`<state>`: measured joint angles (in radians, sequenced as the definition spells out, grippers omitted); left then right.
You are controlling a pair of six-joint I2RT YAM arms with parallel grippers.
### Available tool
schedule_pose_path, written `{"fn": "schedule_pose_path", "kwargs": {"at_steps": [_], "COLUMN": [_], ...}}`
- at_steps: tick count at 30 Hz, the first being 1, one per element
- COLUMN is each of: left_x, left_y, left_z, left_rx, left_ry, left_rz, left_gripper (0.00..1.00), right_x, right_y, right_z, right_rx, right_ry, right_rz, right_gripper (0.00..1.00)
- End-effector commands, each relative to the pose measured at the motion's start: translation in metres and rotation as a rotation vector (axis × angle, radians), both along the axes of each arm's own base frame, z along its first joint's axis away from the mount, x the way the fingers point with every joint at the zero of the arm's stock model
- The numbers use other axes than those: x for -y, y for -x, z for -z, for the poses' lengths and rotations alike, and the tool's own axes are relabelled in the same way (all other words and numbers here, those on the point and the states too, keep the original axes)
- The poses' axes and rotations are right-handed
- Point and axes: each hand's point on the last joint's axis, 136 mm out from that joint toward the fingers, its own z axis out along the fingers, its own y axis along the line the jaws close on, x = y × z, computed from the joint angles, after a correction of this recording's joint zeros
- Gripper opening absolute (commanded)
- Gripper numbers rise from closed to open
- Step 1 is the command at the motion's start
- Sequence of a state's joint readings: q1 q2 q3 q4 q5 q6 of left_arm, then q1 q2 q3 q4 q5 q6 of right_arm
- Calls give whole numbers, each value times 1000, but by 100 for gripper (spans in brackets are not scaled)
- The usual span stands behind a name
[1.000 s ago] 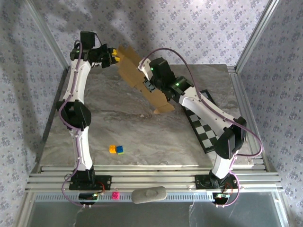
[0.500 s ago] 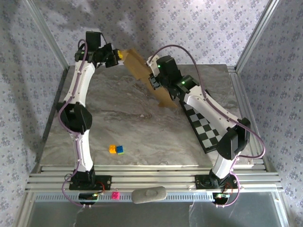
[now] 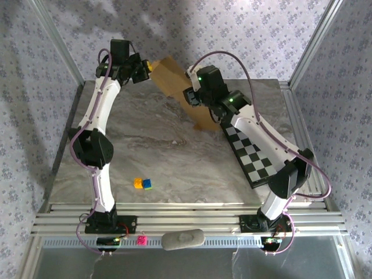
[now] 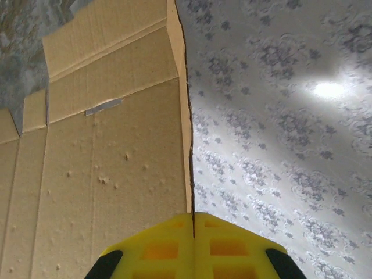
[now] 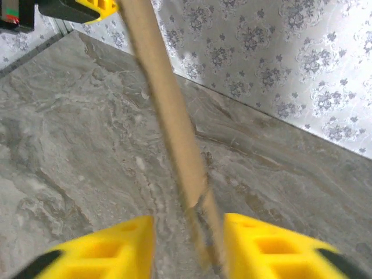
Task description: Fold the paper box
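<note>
- My left gripper point(image 4: 193, 244) is clenched on one edge of the paper box point(image 4: 116, 174). The sheet is pinched thin in its jaws, so it hangs in the air rather than lying flat.
- From above, the paper box point(image 3: 171, 78) is tilted over the far middle of the table point(image 3: 151, 145). Its far-left corner is in my left gripper point(image 3: 144, 68), and its near-right part is at my right gripper point(image 3: 193, 97).
- My right gripper point(image 5: 189, 247) is released, its jaws standing apart astride the sheet's edge. I judge this leaves room to re-seat the grip before pressing a crease.
- From above, my right wrist covers the box's lower part, so I cannot tell which flaps are folded.
- In the right wrist view the paper box point(image 5: 168, 116) is edge-on and blurred. I cannot tell whether it touches the right-hand jaw.
</note>
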<state>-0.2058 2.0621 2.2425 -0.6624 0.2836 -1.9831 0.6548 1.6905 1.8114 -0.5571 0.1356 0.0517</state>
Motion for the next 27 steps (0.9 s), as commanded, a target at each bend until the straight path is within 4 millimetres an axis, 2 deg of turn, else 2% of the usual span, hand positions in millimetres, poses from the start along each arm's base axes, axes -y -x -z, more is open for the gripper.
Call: {"fn": "schedule_pose_path", "kwargs": {"at_steps": [1,6,9,12,14,15,17,19,21,23,25,27], "left_x": [-5,7,19,33,40,43,48,49,48,48,47,48], "left_y": [5,-1,-5,-7,-7,-7,-6,-5,-3,-3,-2,-1], "left_z": [-45,-45,-43,-41,-40,-38,-37,-38,-42,-44,-47,-48], "left_rx": [141,195,220,231,234,234,233,236,248,260,277,293], "left_ry": [-50,-100,-123,-125,-125,-124,-126,-133,-147,-161,-169,-174], "left_rz": [-59,-112,-122,-109,-100,-96,-88,-85,-82,-76,-77,-77], "left_gripper": [0,0,0,0,0,0,0,0,0,0,0,0], "right_x": [12,35,37,40,44,45,51,65,76,83,79,78], "right_y": [18,37,40,31,18,7,-9,-15,-15,-24,-22,-20], "right_z": [-34,-61,-83,-91,-94,-106,-126,-133,-120,-106,-89,-84], "right_rx": [-67,-272,-367,-463,-507,-489,-403,-329,-395,-520,-653,-698], "right_ry": [-176,-538,-827,-1066,-1189,-1245,-1191,-1028,-972,-1065,-1150,-1242], "right_rz": [84,316,400,524,576,551,500,469,484,481,486,513], "right_gripper": [49,52,52,56,58,58,58,58,59,59,57,55]}}
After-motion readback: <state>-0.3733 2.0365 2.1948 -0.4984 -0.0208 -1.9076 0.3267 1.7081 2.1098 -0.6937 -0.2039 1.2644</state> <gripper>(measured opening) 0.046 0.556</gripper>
